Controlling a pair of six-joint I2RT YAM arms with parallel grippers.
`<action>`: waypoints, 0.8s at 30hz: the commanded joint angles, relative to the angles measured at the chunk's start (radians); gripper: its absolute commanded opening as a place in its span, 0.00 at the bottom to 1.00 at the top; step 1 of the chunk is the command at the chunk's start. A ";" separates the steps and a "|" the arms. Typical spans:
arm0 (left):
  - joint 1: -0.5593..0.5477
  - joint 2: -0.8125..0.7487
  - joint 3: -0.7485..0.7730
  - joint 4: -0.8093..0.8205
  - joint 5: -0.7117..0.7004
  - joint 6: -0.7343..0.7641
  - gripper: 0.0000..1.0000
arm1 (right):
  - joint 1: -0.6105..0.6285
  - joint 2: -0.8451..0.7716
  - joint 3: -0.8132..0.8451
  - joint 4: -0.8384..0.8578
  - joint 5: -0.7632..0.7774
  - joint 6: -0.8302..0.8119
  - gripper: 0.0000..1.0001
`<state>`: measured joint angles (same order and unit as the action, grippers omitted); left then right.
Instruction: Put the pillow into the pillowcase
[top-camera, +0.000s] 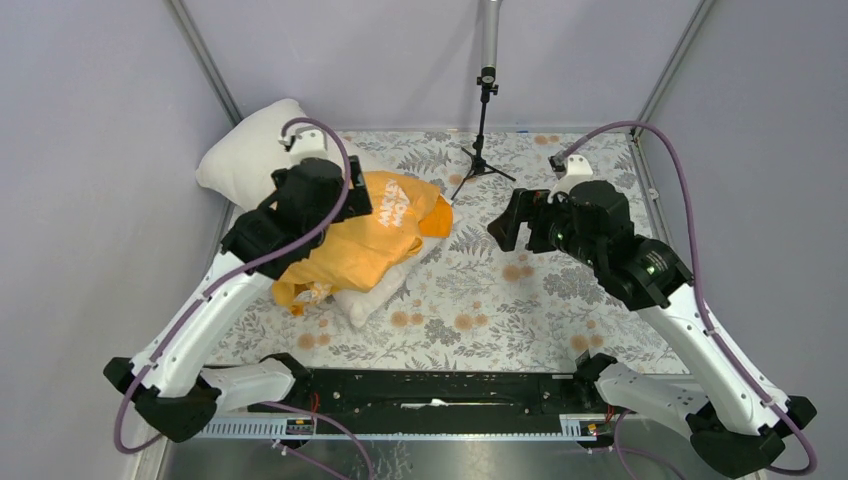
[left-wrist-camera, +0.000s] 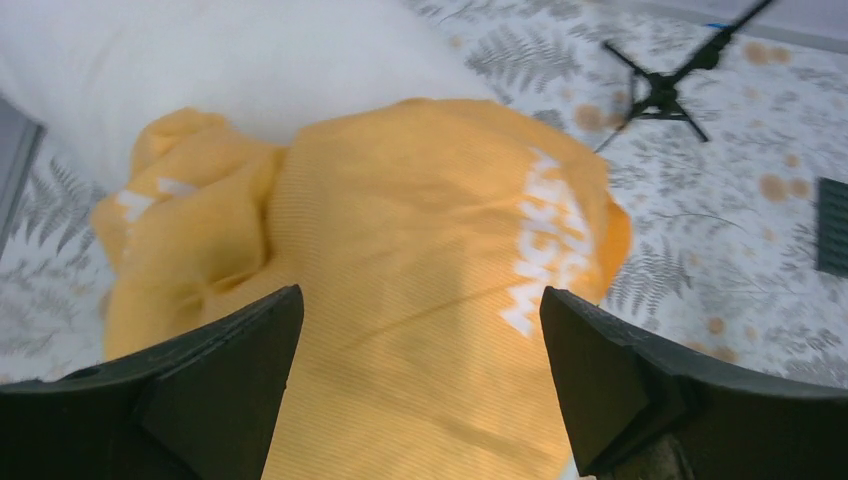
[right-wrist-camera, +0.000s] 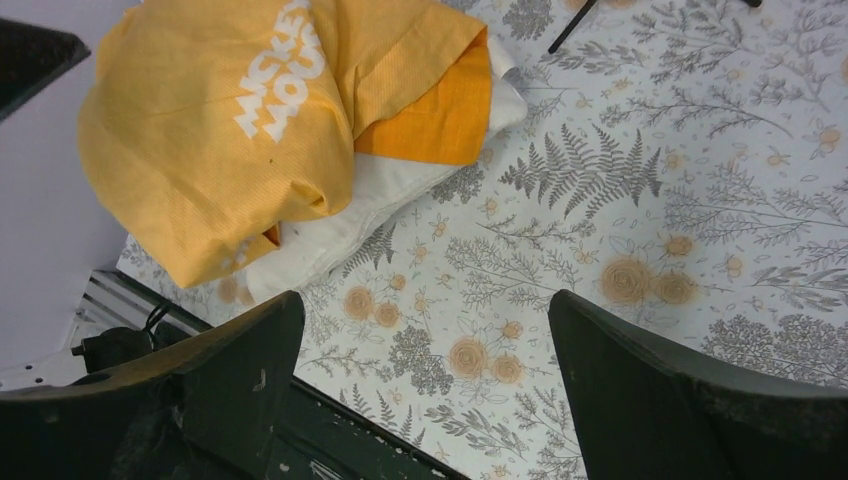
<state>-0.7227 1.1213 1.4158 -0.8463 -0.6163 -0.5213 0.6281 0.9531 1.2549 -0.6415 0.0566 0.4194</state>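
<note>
The orange-yellow pillowcase (top-camera: 378, 232) (left-wrist-camera: 420, 210) (right-wrist-camera: 215, 120) with white lettering lies crumpled on the left of the table. It is draped over the white pillow (top-camera: 243, 152) (left-wrist-camera: 250, 60) (right-wrist-camera: 340, 215), which sticks out at the far-left end against the wall and at the near edge. Whether the pillow is inside or only underneath, I cannot tell. My left gripper (top-camera: 352, 190) (left-wrist-camera: 420, 292) hovers open just above the pillowcase with nothing between its fingers. My right gripper (top-camera: 508, 228) (right-wrist-camera: 425, 297) hangs open over the bare floral cloth, right of the pillowcase.
A small black tripod stand (top-camera: 482, 150) (left-wrist-camera: 660, 90) stands at the back centre. The floral tablecloth (top-camera: 520, 300) covers the table. Grey walls close in on the left, back and right. A black rail (top-camera: 430, 385) runs along the near edge between the arm bases.
</note>
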 joint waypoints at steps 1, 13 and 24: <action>0.214 0.019 -0.059 0.009 0.246 0.041 0.99 | -0.003 0.019 -0.033 0.059 -0.054 0.016 0.99; 0.345 0.072 -0.358 0.197 0.379 0.009 0.97 | -0.003 0.082 -0.167 0.180 -0.122 0.046 0.99; 0.348 0.076 -0.390 0.219 0.392 0.016 0.75 | 0.076 0.223 -0.126 0.289 -0.113 0.102 0.99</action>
<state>-0.3790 1.2003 1.0241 -0.6552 -0.2504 -0.5060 0.6464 1.1229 1.0798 -0.4347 -0.0631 0.4881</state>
